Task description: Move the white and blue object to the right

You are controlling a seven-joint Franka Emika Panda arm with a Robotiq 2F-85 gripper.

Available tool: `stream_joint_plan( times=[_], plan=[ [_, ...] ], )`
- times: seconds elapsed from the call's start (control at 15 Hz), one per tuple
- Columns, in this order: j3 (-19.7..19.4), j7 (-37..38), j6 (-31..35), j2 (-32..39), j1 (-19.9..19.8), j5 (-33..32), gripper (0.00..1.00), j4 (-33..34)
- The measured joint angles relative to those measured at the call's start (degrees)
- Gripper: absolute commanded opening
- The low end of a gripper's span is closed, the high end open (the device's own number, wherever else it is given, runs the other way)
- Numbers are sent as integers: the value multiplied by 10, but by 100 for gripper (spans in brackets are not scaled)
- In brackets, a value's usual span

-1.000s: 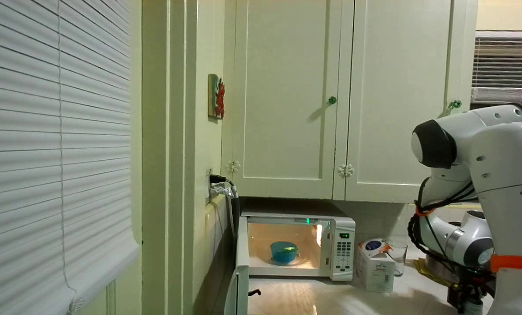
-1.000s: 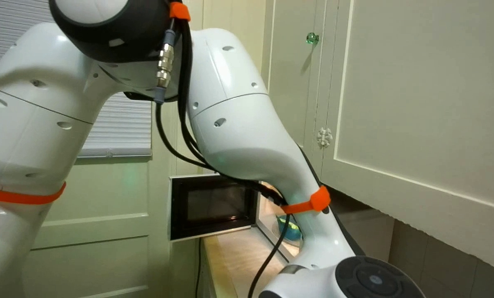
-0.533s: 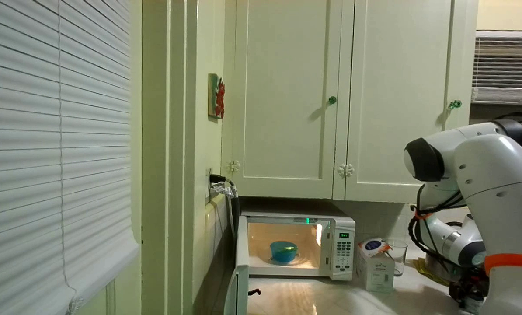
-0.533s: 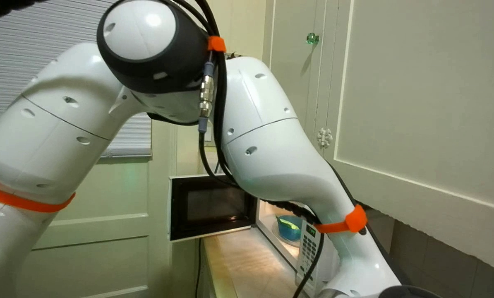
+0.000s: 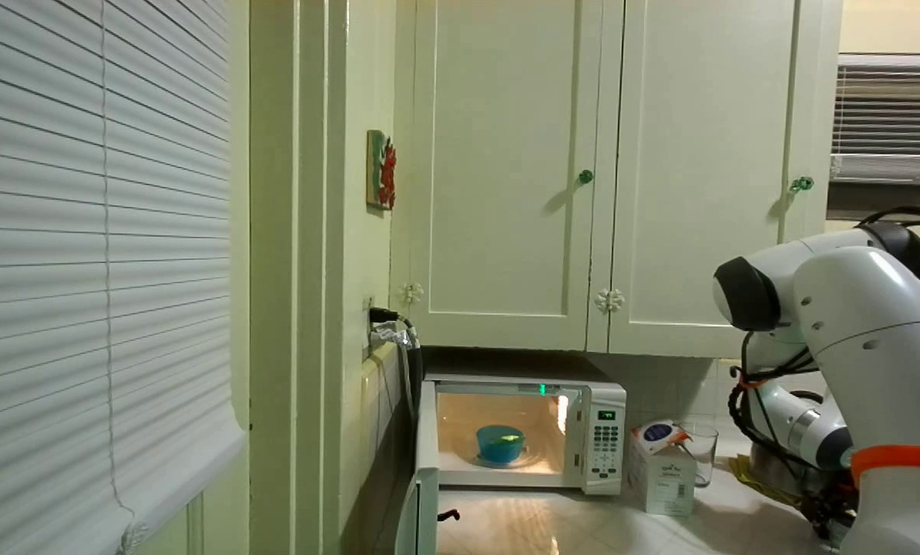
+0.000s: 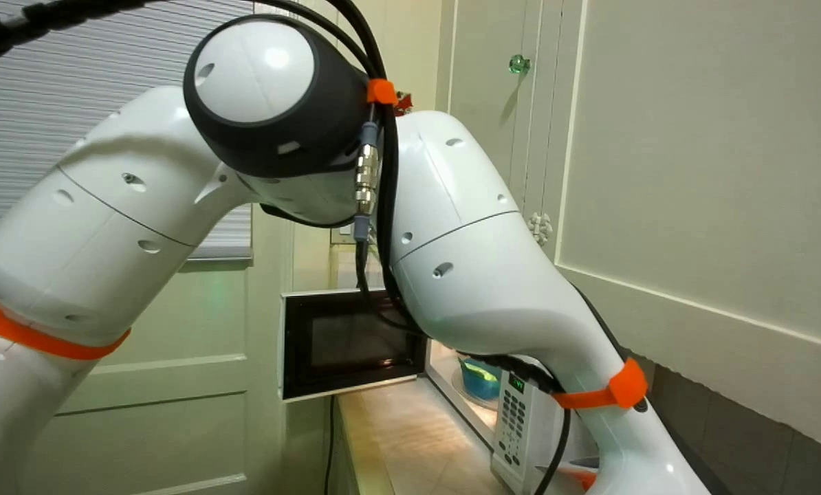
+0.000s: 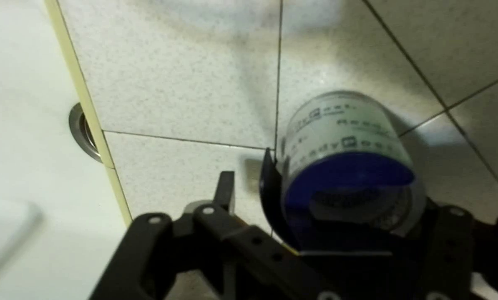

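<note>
White and blue roll (image 7: 349, 162): in the wrist view, on the tiled counter (image 7: 178, 83), right of the sink (image 7: 19, 125); we judge it already gripped and moved, and now being let go.
Gripper (image 7: 328, 193): spread around it, tiles showing between one finger (image 7: 224, 193) and the roll.
Roll's print: we read what seems "ReadyPost", repeated.
Carton (image 5: 664, 474): in an exterior view, right of the microwave (image 5: 605, 443); its small writing escapes us.
Microwave display (image 6: 517, 383): in an exterior view, green digits, too blurred.
</note>
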Motion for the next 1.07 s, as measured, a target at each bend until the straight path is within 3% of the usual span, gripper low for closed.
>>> stream_joint_plan(
  times=[0.2, 0.6, 0.73, 1.07],
  plan=[
    [-16, 5, 0, -2, 18, -17, 100, -2],
    [-51, 184, 11, -85, 29, -287, 100, -32],
    [-53, 235, -16, -138, 27, -376, 100, -49],
    [-49, 256, -151, -292, 68, -421, 100, -111]
  ],
)
